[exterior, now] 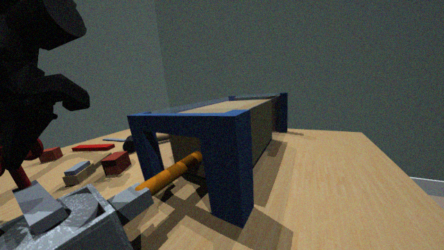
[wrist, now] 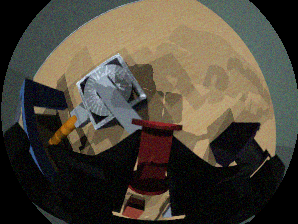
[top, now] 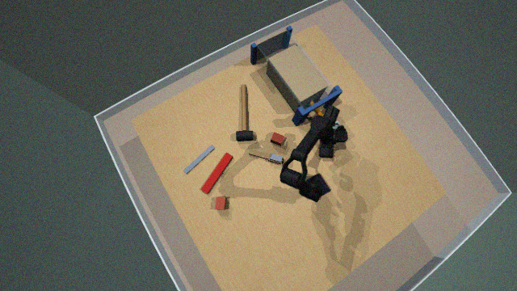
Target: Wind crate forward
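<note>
The crate (top: 296, 73) (exterior: 185, 147) sits flat inside the clear-panelled cubby, its front a little behind the blue frame (top: 320, 101) (exterior: 227, 156) (wrist: 46, 96). An orange strap (exterior: 170, 177) (wrist: 62, 131) runs from it through the mouth to the grey winch (exterior: 87, 236) (wrist: 107, 90). The handle's grey arm (exterior: 39, 208) (wrist: 121, 111) lies across the winch top; its key is hidden. My gripper (wrist: 153, 135) is shut on the handle's upright red grip (wrist: 154, 162) (exterior: 21, 178), beside the winch.
Near the arm lie a red block (top: 277, 139) (exterior: 116, 163) and a small grey-topped tool (top: 276, 158) (exterior: 78, 170). A hammer (top: 244, 109), a grey strip (top: 199, 159), a red bar (top: 216, 174) and another red block (top: 220, 203) lie farther left in the top view.
</note>
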